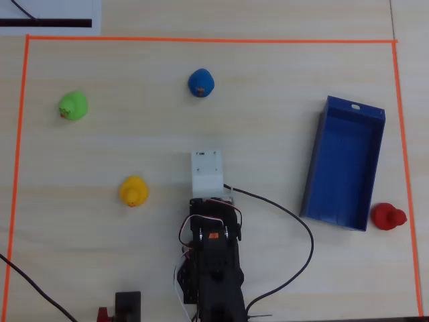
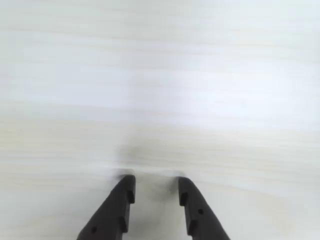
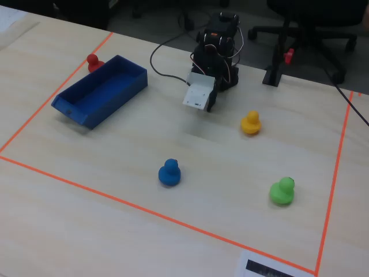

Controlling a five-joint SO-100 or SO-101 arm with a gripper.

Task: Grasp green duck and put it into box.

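Note:
The green duck point(image 1: 73, 106) stands at the far left of the taped area in the overhead view, and near the front right in the fixed view point(image 3: 282, 191). The dark blue box point(image 1: 345, 164) lies open and empty at the right in the overhead view, and at the left in the fixed view point(image 3: 101, 89). My gripper point(image 2: 156, 181) is nearly shut and empty, pointing down at bare table. The arm point(image 1: 213, 248) sits folded near its base, its white wrist block point(image 1: 206, 172) hiding the jaws from above. Both duck and box are well away from it.
A blue duck point(image 1: 201, 83), a yellow duck point(image 1: 133, 191) and a red duck point(image 1: 389, 217) beside the box's corner stand on the table. Orange tape point(image 1: 201, 40) frames the work area. A black cable point(image 1: 295, 221) loops from the arm towards the box.

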